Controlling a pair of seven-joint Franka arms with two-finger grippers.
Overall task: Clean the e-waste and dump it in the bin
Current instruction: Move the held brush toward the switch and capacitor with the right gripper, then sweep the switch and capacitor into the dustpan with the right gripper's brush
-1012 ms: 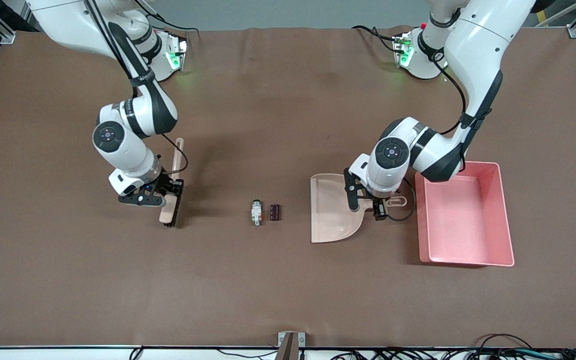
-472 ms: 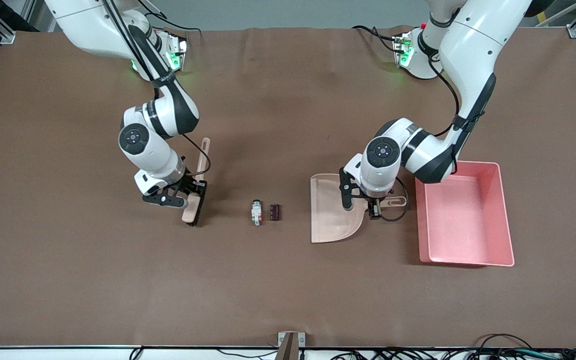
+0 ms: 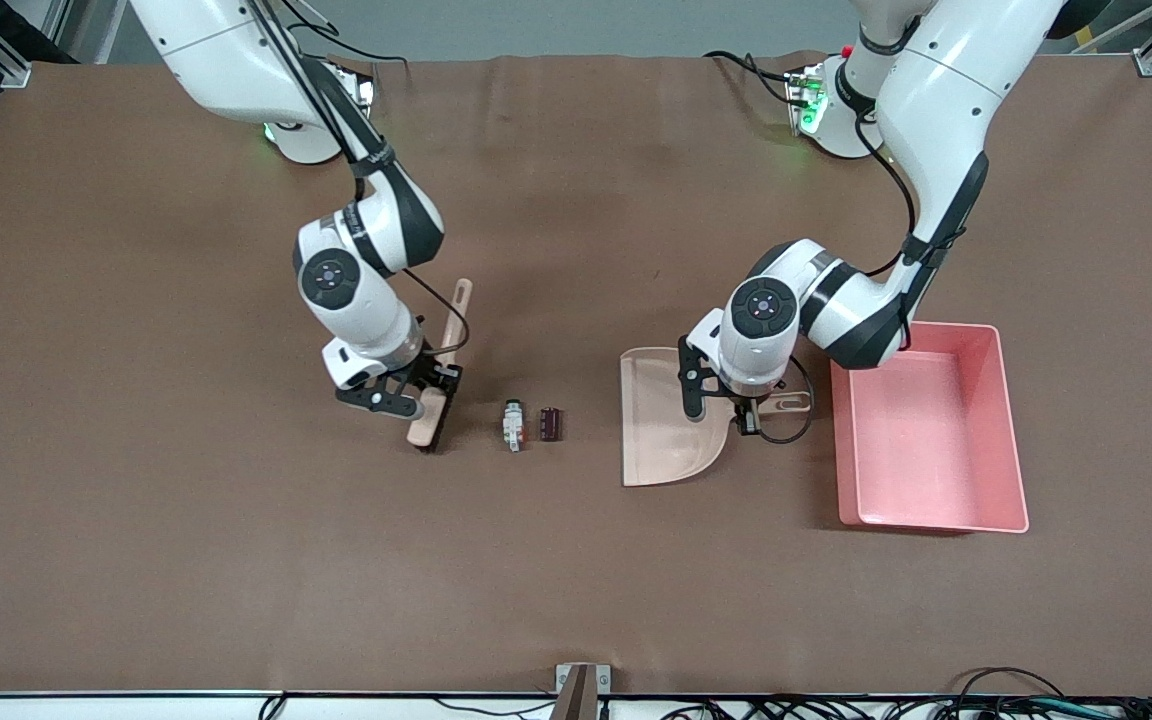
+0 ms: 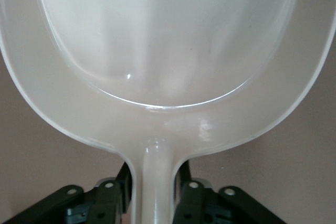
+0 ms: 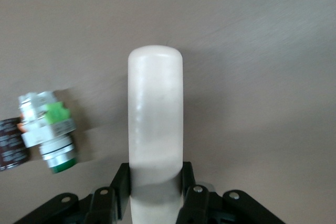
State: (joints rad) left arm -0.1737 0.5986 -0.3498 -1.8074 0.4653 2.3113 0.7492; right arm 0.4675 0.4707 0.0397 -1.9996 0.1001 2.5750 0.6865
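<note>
While right tool (image 3: 423,392) clamps brush (image 3: 433,400), left tool (image 3: 736,400) clamps dustpan (image 3: 658,420).

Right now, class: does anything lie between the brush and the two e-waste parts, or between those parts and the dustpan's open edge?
Nothing visible does. The right gripper holds the brush beside the white part; the dark cylinder comes next, then bare table up to the dustpan, held by the left gripper.

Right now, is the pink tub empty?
Empty: the bin shows only bare pink floor; both e-waste parts lie on the table.
</note>
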